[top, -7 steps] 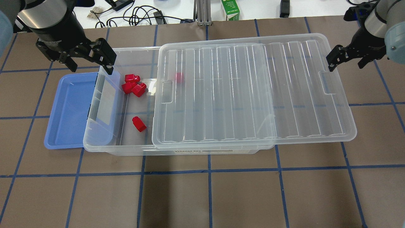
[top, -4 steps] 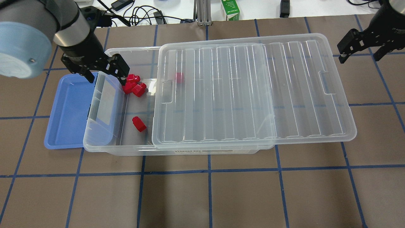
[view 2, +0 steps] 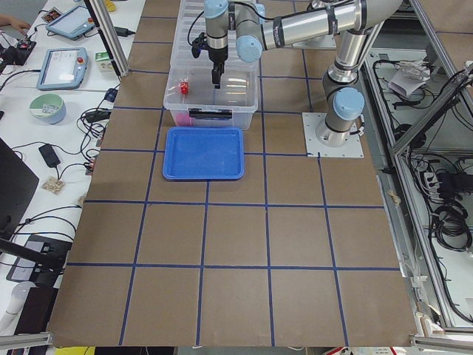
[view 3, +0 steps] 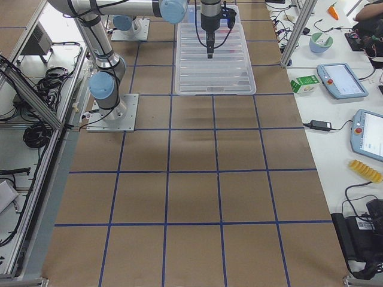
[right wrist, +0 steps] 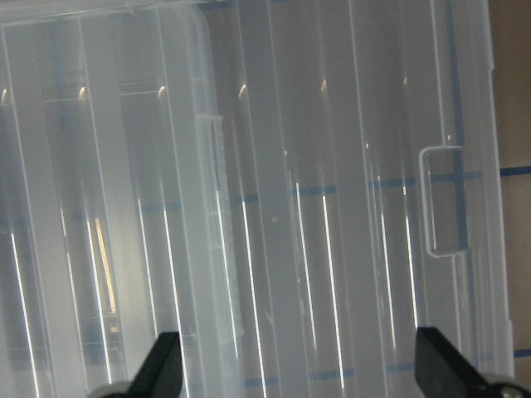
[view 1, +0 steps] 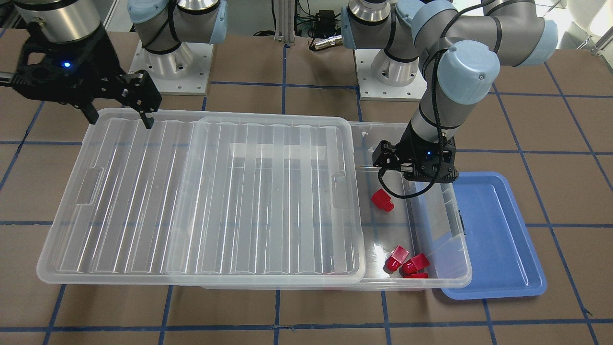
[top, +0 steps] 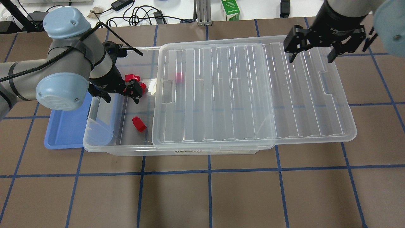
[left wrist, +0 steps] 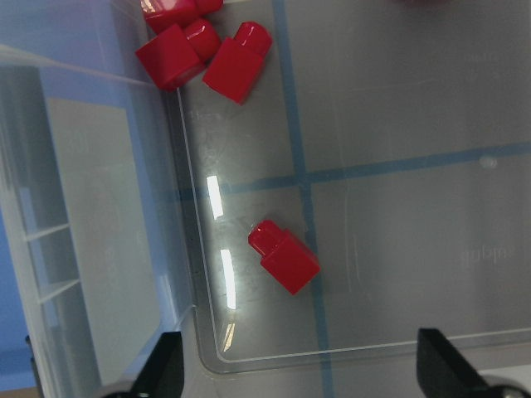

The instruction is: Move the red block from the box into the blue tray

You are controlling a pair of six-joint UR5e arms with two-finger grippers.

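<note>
The clear box (top: pixel 126 148) has its ribbed lid (top: pixel 253 91) slid to the right, so its left end is uncovered. One red block (top: pixel 138 124) lies alone there, also seen in the left wrist view (left wrist: pixel 284 257). Other red blocks (top: pixel 132 77) cluster in the far corner, and one (top: pixel 179 77) shows through the lid. The blue tray (top: pixel 66 133) lies partly under the box's left end. My left gripper (top: pixel 121 93) is open and empty over the uncovered end, above the lone block. My right gripper (top: pixel 311 57) is open and empty above the lid's far right part.
A green carton (top: pixel 230 9) and cables (top: pixel 139 15) lie beyond the table's far edge. The box's left wall (view 1: pixel 440 220) stands between the blocks and the blue tray (view 1: pixel 493 239). The lid (view 1: pixel 206 191) overhangs the box on the right arm's side.
My left gripper has moved down over the box's uncovered end. My right gripper has moved left from beside the lid to above it.
</note>
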